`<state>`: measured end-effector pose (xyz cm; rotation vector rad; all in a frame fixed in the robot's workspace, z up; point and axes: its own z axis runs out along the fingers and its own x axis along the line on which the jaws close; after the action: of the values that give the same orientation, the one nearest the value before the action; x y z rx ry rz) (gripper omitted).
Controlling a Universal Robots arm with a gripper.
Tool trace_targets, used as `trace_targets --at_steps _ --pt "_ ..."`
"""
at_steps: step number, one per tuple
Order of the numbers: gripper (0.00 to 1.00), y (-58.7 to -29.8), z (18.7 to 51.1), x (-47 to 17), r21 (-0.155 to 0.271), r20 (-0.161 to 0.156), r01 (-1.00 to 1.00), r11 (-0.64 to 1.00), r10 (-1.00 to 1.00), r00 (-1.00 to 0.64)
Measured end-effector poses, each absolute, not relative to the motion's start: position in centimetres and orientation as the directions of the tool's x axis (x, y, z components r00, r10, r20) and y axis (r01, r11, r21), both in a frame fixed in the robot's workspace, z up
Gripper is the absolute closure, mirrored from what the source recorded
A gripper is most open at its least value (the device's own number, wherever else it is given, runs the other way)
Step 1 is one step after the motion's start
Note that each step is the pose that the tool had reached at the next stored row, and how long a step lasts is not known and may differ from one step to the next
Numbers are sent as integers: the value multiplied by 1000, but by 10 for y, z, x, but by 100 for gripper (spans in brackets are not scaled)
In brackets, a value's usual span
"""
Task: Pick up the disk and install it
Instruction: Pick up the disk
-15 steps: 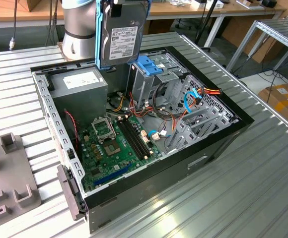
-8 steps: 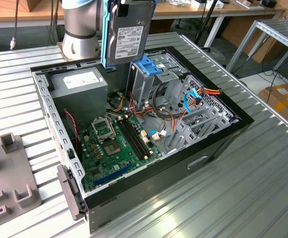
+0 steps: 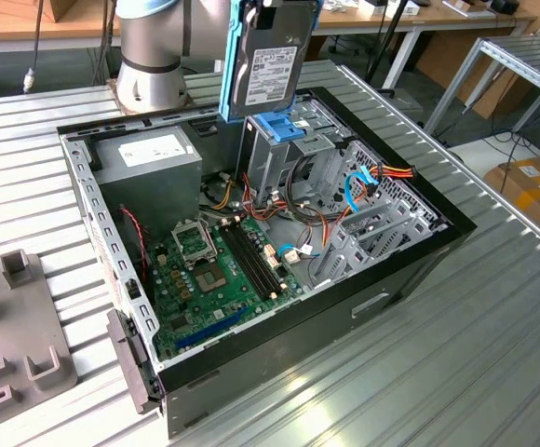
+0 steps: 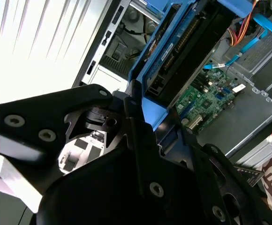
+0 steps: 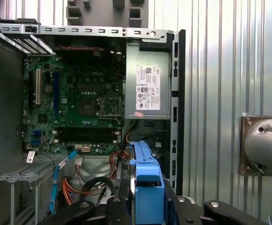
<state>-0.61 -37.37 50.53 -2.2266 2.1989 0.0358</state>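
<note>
"Holding anything, those jaws?"
"Yes: they are closed on the blue caddy of the disk (image 3: 268, 70), which hangs upright just above the drive cage (image 3: 293, 154) in the open computer case (image 3: 344, 317) on the table (image 3: 456, 372)."
"Installed?"
"Not yet. Pickup seems done; seating it in the cage remains."

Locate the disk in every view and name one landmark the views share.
Exterior view: the disk hangs upright at top centre, above the open computer case.
Second wrist view: the disk is seen close up, blue caddy around its dark connector end, the circuit board beyond it.
First wrist view: the disk is edge-on, clamped in the gripper.
Shared landmark: the green motherboard.
</note>
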Motion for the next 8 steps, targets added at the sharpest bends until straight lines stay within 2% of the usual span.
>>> trace_targets --at_steps 8 --pt "63 -374 505 19 7 -25 -1000 -13 -1000 12"
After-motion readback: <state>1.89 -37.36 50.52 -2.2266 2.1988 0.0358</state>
